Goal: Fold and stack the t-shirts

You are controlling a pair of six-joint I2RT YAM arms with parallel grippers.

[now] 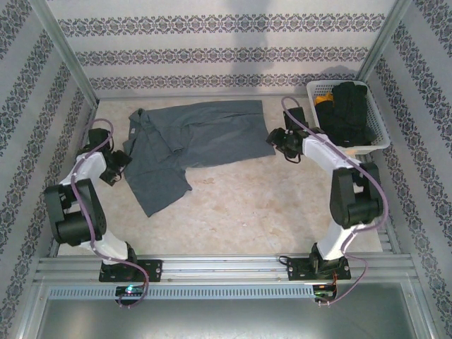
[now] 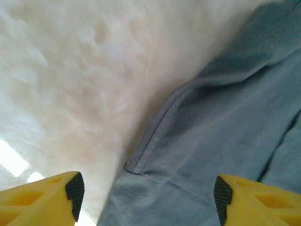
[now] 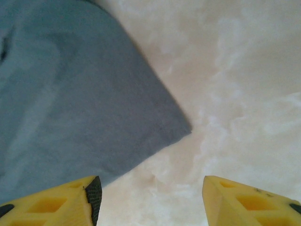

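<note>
Pale table [image 1: 247, 205] bears a rumpled tee [image 1: 205, 133]. Left gripper [image 1: 116, 167], fingers spread wide, straddles its 9 o'clock edge; right gripper [image 1: 276, 139], less wide, sits at its 3 o'clock corner.

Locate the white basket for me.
In the top view, the white basket sits in the far right corner of the table, beside the right gripper.

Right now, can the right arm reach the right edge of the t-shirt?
Probably yes: the right pincer hangs open beside a corner of the t-shirt, and nothing lies between them on the table.
</note>
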